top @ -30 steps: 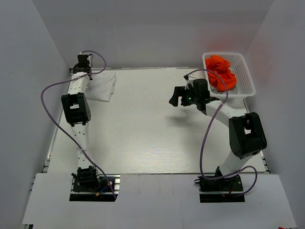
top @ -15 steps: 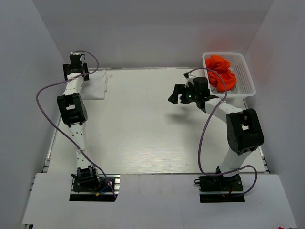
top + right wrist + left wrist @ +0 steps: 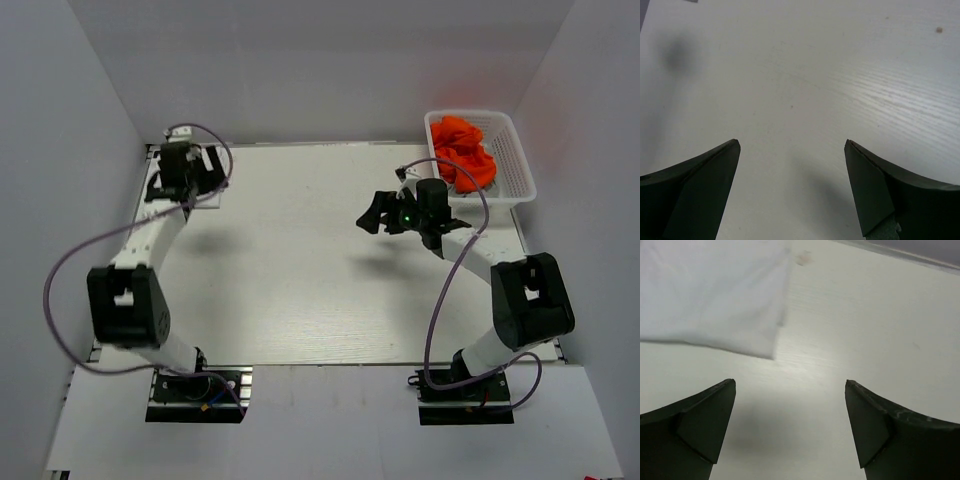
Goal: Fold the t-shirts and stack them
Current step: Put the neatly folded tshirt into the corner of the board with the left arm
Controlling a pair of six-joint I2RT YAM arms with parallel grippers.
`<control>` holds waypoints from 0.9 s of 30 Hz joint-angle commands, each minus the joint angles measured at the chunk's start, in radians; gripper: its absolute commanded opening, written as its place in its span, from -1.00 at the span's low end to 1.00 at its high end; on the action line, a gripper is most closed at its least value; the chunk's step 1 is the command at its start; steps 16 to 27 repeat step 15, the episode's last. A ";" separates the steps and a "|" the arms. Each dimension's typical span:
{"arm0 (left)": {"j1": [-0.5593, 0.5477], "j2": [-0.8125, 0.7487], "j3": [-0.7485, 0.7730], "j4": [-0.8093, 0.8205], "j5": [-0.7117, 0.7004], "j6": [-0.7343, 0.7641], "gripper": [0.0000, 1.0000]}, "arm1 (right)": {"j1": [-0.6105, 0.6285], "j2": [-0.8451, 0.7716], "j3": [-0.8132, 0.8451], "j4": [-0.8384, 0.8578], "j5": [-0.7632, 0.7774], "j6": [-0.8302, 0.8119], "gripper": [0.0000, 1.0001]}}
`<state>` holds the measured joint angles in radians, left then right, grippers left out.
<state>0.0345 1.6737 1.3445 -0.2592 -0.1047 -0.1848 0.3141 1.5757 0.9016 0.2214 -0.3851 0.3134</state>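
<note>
White desk (image 3: 300,270) carries one lattice basket (image 3: 518,165) at the far right, heaped with orange t-shirts (image 3: 465,150), their count unclear. One folded white t-shirt (image 3: 710,295) lies far left. Left fingers (image 3: 695,425) spread wide, empty, near it; right fingers (image 3: 695,180) wide, empty.

Open table (image 3: 300,270) — basket (image 3: 517,160) in far-right corner.
</note>
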 commanded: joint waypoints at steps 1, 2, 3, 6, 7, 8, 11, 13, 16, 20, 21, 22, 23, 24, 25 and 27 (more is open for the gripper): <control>-0.083 -0.234 -0.296 0.161 0.130 -0.167 1.00 | -0.006 -0.075 -0.055 0.021 -0.052 0.039 0.81; -0.097 -0.341 -0.408 0.141 0.129 -0.186 1.00 | -0.004 -0.104 -0.113 0.024 -0.051 0.041 0.81; -0.111 -0.394 -0.466 0.141 0.129 -0.202 1.00 | -0.006 -0.126 -0.128 0.032 -0.043 0.056 0.81; -0.143 -0.559 -0.665 0.193 0.147 -0.249 1.00 | -0.004 -0.166 -0.188 0.044 -0.057 0.101 0.81; -0.159 -0.581 -0.694 0.193 0.148 -0.249 1.00 | 0.000 -0.172 -0.213 0.080 -0.093 0.108 0.81; -0.169 -0.595 -0.694 0.169 0.123 -0.249 1.00 | -0.003 -0.181 -0.243 0.097 -0.135 0.116 0.81; -0.179 -0.617 -0.694 0.123 0.070 -0.249 1.00 | -0.003 -0.194 -0.291 0.165 -0.140 0.154 0.81; -0.188 -0.626 -0.706 0.112 0.069 -0.249 1.00 | -0.003 -0.207 -0.331 0.197 -0.138 0.164 0.81; -0.188 -0.652 -0.719 0.136 0.069 -0.249 1.00 | -0.003 -0.215 -0.339 0.190 -0.133 0.154 0.81; -0.188 -0.652 -0.719 0.136 0.069 -0.249 1.00 | -0.003 -0.215 -0.339 0.190 -0.133 0.154 0.81; -0.188 -0.652 -0.719 0.136 0.069 -0.249 1.00 | -0.003 -0.215 -0.339 0.190 -0.133 0.154 0.81; -0.188 -0.652 -0.719 0.136 0.069 -0.249 1.00 | -0.003 -0.215 -0.339 0.190 -0.133 0.154 0.81; -0.188 -0.652 -0.719 0.136 0.069 -0.249 1.00 | -0.003 -0.215 -0.339 0.190 -0.133 0.154 0.81; -0.188 -0.652 -0.719 0.136 0.069 -0.249 1.00 | -0.003 -0.215 -0.339 0.190 -0.133 0.154 0.81; -0.188 -0.652 -0.719 0.136 0.069 -0.249 1.00 | -0.003 -0.215 -0.339 0.190 -0.133 0.154 0.81; -0.188 -0.652 -0.719 0.136 0.069 -0.249 1.00 | -0.003 -0.215 -0.339 0.190 -0.133 0.154 0.81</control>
